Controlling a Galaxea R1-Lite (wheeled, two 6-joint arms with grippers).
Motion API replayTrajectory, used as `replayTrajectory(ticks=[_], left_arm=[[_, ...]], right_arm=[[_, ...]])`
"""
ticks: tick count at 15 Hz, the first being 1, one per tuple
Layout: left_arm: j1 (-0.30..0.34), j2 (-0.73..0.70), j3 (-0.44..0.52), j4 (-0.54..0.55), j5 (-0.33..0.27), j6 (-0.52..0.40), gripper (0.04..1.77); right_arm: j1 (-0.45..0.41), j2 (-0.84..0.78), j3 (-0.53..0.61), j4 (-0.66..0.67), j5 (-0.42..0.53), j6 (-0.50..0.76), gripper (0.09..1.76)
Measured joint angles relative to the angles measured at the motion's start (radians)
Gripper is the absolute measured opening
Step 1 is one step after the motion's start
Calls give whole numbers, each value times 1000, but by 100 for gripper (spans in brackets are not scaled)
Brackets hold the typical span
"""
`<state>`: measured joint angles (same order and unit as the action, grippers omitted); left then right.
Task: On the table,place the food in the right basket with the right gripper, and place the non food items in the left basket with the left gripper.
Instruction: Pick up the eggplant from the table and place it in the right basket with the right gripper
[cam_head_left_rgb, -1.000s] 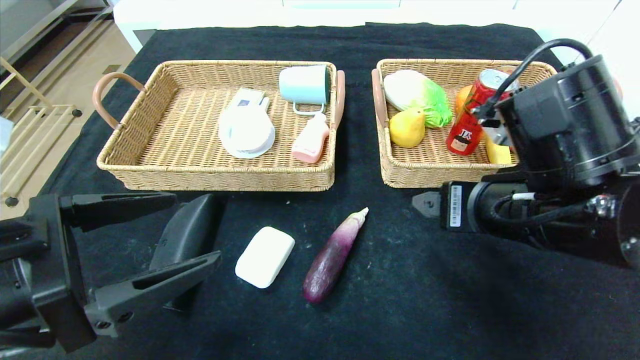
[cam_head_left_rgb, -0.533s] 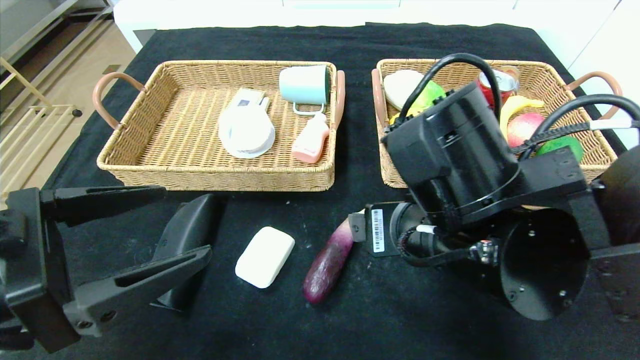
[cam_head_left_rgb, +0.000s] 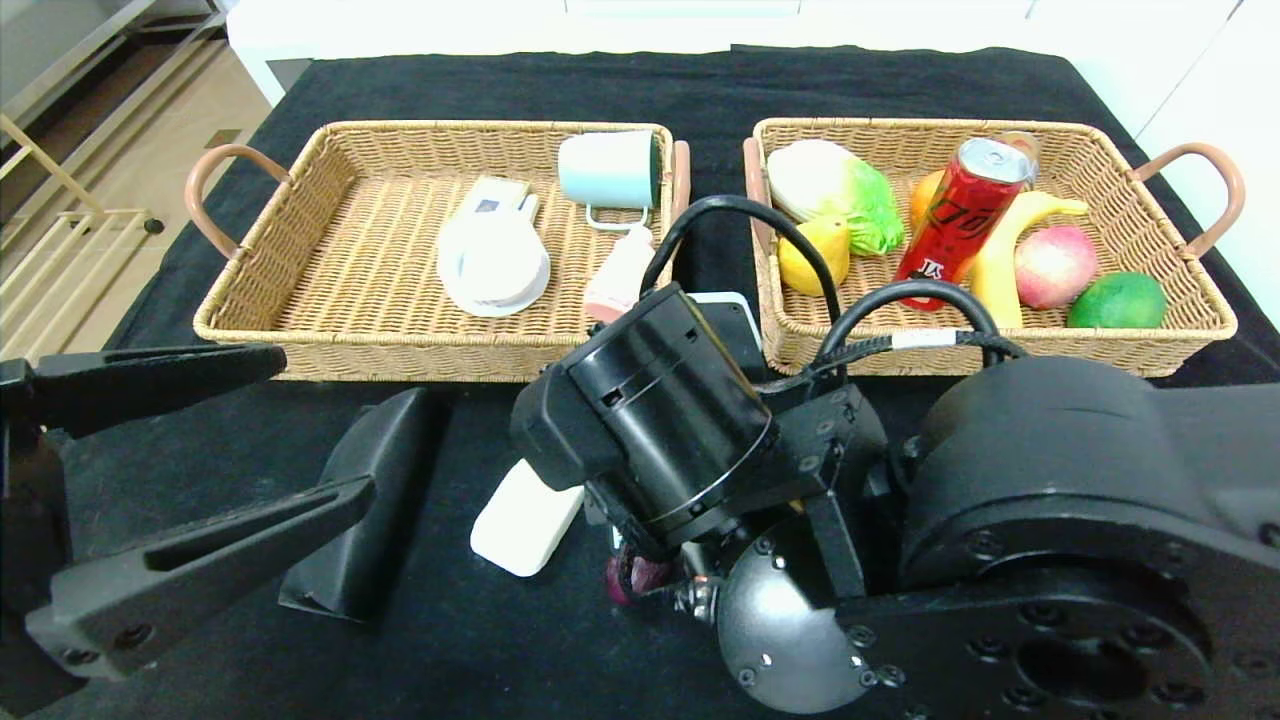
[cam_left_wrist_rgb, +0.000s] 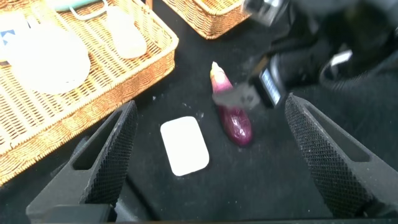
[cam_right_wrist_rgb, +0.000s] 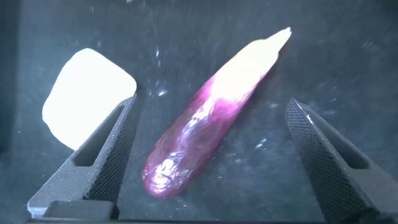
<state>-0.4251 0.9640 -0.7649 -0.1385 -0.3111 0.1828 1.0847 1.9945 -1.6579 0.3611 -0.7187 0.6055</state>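
Since the right gripper (cam_right_wrist_rgb: 211, 162) hangs wide open straight over the eggplant (cam_right_wrist_rgb: 211, 121) with nothing in its grasp, the risk is in the closing; the soap (cam_right_wrist_rgb: 87, 96) lies just beside one finger (cam_right_wrist_rgb: 102, 155), so a slight drift that way could nudge or pinch it along with the vegetable; the eggplant lies slantwise between the fingers and is glossy and tapered, so it may well roll or squirt out if caught near its thin end. The left gripper (cam_head_left_rgb: 200, 440) hovers near the table's left front, open and empty, close enough to the soap that both arms reaching in could clash. The left basket (cam_head_left_rgb: 300, 340) holds a mug (cam_head_left_rgb: 608, 168), a white disc (cam_head_left_rgb: 493, 262), a small card (cam_head_left_rgb: 492, 198) and a pink bottle (cam_head_left_rgb: 618, 275); the right basket (cam_head_left_rgb: 1000, 348) holds cabbage (cam_head_left_rgb: 830, 195), pear (cam_head_left_rgb: 812, 255), can (cam_head_left_rgb: 960, 215), banana (cam_head_left_rgb: 1005, 262), apple (cam_head_left_rgb: 1053, 265), lime (cam_head_left_rgb: 1115, 300) and an orange fruit (cam_head_left_rgb: 925, 197).
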Motion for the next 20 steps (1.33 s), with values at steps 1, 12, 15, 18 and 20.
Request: replayTrajectory(ticks=[1, 12, 15, 18, 20], left_arm=[[0, -2, 0, 0, 0, 0, 172], [-1, 3, 5, 1, 0, 0, 172], [-1, 3, 6, 1, -1, 0, 172], [-1, 4, 7, 1, -1, 1, 172], [-2, 2, 7, 2, -1, 2, 172]], right_arm=[[3, 11, 0, 2, -1, 11, 170], [5, 79, 5, 21, -5, 53, 171], [6, 92, 4, 22, -6, 64, 171], [6, 96, 4, 23, -9, 66, 171], [3, 99, 5, 22, -8, 66, 157]])
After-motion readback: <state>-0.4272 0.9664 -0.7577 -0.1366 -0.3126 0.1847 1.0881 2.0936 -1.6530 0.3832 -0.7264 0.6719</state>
